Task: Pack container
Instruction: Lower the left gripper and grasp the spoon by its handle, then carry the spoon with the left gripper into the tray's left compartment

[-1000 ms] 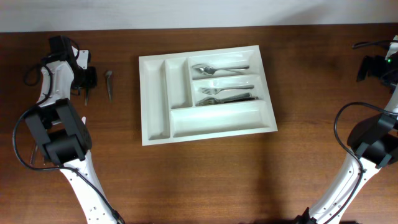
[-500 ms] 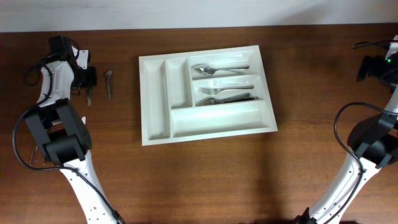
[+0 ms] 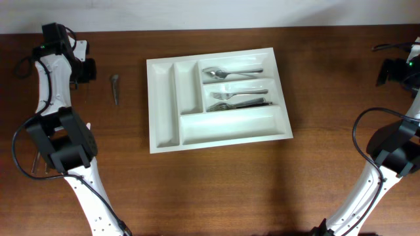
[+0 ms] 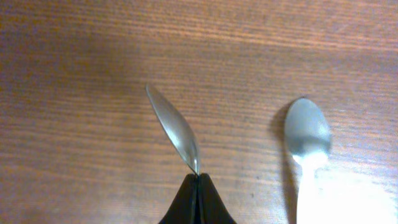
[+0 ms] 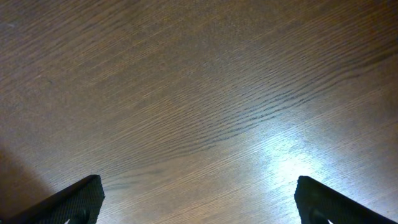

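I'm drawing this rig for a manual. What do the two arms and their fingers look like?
The left arm and right arm have white links, bulky black joints and loose black cables. A green light shows near each wrist. Fingers are black.

Container (image 3: 152, 105) sits mid-surface (image 3: 210, 190). Inside, right half: packed spoon (image 3: 231, 69) in the rearmost crosswise compartment, forks (image 3: 239, 98) in the middle one. Left of the container, apart from it: loose spoon (image 3: 115, 88) on the surface. Farther left, the left gripper (image 4: 199, 191), with the held knife (image 4: 176, 132) in its jaws, near the loose spoon.
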Controlling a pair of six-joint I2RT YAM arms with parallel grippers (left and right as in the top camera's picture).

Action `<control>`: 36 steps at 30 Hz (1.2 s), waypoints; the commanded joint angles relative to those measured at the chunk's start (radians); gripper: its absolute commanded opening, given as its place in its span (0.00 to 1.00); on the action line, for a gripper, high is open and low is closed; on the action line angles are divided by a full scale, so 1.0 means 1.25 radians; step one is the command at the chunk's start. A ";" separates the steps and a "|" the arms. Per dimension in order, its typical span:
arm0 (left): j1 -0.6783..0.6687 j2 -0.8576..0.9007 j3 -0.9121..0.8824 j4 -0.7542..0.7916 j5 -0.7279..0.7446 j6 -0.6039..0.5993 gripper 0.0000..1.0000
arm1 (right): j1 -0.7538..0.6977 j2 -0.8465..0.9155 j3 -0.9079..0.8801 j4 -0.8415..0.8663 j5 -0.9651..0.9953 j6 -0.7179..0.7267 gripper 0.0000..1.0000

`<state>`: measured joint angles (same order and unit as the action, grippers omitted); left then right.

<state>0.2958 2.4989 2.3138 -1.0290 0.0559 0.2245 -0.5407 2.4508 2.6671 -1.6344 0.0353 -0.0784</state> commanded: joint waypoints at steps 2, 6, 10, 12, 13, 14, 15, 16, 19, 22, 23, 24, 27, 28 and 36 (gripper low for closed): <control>0.003 0.005 0.056 -0.074 0.008 -0.005 0.02 | 0.004 -0.003 -0.003 0.000 -0.004 0.007 0.99; -0.007 0.005 0.096 -0.178 0.041 -0.030 0.02 | 0.004 -0.003 -0.003 0.000 -0.004 0.007 0.99; -0.034 0.005 0.138 -0.278 0.096 -0.045 0.02 | 0.004 -0.003 -0.003 0.000 -0.004 0.007 0.99; -0.058 0.005 0.161 -0.328 0.108 -0.058 0.02 | 0.004 -0.003 -0.003 0.000 -0.004 0.007 0.99; -0.074 0.005 0.173 -0.355 0.108 -0.067 0.02 | 0.004 -0.003 -0.003 0.000 -0.004 0.007 0.99; -0.089 0.005 0.182 -0.375 0.108 -0.081 0.02 | 0.003 -0.003 -0.003 0.000 -0.004 0.007 0.99; -0.107 0.005 0.192 -0.394 0.108 -0.105 0.02 | 0.003 -0.003 -0.003 0.000 -0.004 0.007 0.99; -0.124 0.005 0.200 -0.409 0.108 -0.130 0.02 | 0.004 -0.003 -0.003 0.000 -0.004 0.007 0.99; -0.179 0.005 0.211 -0.441 0.108 -0.205 0.02 | 0.004 -0.003 -0.003 0.000 -0.004 0.007 0.99; -0.236 0.005 0.211 -0.453 0.108 -0.256 0.02 | 0.004 -0.003 -0.003 0.000 -0.004 0.007 0.99; -0.255 0.005 0.211 -0.452 0.108 -0.262 0.02 | 0.004 -0.003 -0.003 0.000 -0.004 0.007 0.99; -0.269 0.005 0.211 -0.449 0.108 -0.270 0.02 | 0.003 -0.003 -0.003 0.000 -0.004 0.007 0.99; -0.307 0.005 0.210 -0.437 0.108 -0.314 0.02 | 0.004 -0.003 -0.003 0.000 -0.004 0.007 0.99; -0.316 0.005 0.210 -0.435 0.108 -0.326 0.02 | 0.004 -0.003 -0.003 0.000 -0.004 0.007 0.99; -0.339 0.005 0.208 -0.428 0.107 -0.414 0.02 | 0.003 -0.003 -0.003 0.000 -0.004 0.007 0.99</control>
<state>-0.1333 2.4989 2.5549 -1.5681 0.1841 -0.2199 -0.5407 2.4508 2.6671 -1.6344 0.0353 -0.0776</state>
